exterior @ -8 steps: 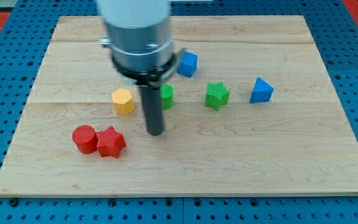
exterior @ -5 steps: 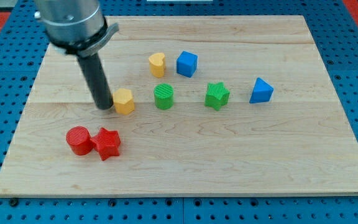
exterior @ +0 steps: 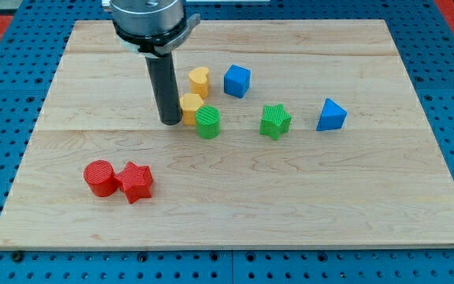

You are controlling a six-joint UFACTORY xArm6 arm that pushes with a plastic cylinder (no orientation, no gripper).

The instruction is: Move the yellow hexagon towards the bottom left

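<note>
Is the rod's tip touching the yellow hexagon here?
Touching: in the camera view my tip sits flush against the left side of the yellow hexagon, no board showing between.

One view only, set high beyond the surface's (exterior: 235,229) bottom edge; it faces down and forward toward the top edge; near enough that all four corners just fit; the arm's upper part is cropped.

A small yellow plastic hexagon block (exterior: 191,108) sits flat on the wooden board; it lies just left of and above the green round block (exterior: 208,122), touching it; ridged top facing up.
</note>
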